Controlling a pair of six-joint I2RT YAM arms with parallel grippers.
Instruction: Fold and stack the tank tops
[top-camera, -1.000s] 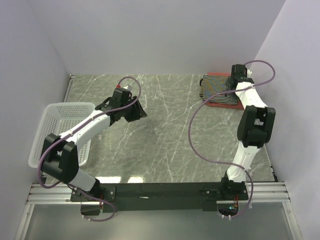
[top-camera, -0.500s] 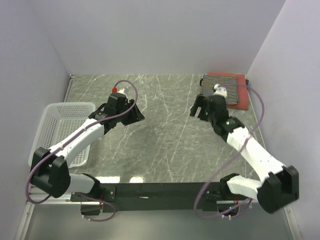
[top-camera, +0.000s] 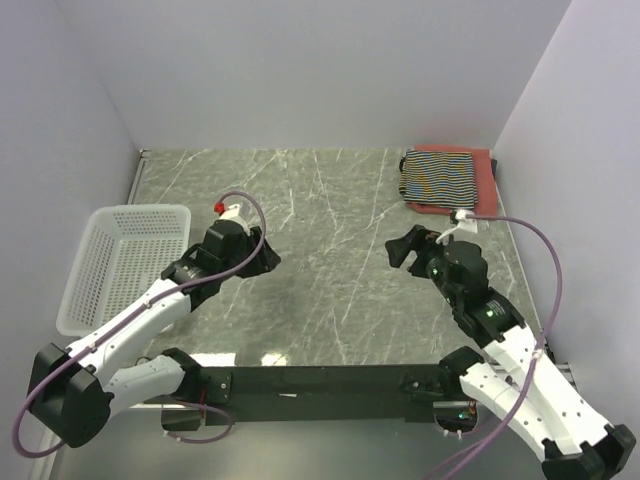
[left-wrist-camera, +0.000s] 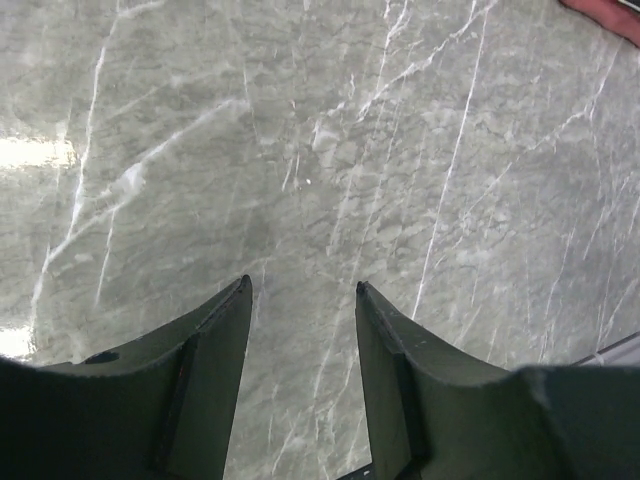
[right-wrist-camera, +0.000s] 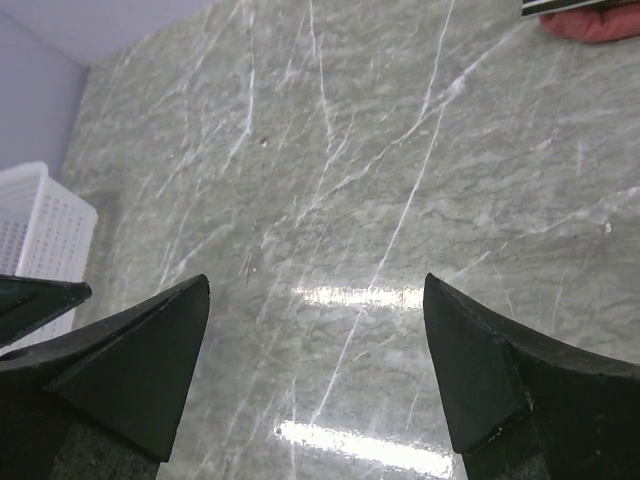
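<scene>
The black-and-white striped tank top (top-camera: 438, 176) lies folded at the back right, on top of the rust-red tank top (top-camera: 484, 178). The tan-brown top is not in view. A corner of the red top shows in the left wrist view (left-wrist-camera: 612, 16) and in the right wrist view (right-wrist-camera: 600, 24). My left gripper (top-camera: 266, 260) is open and empty over bare marble, left of centre; its jaws stand apart in the left wrist view (left-wrist-camera: 302, 286). My right gripper (top-camera: 402, 248) is wide open and empty, well in front of the stack, as the right wrist view (right-wrist-camera: 316, 285) shows.
A white plastic mesh basket (top-camera: 140, 211) stands at the left edge, also in the right wrist view (right-wrist-camera: 40, 225). Walls close the table at left, back and right. The grey marble table (top-camera: 330, 290) stretches between the two grippers.
My right gripper has left the stack at the back right and swung over to the table's middle right. My left gripper has drawn back a little toward the near edge.
</scene>
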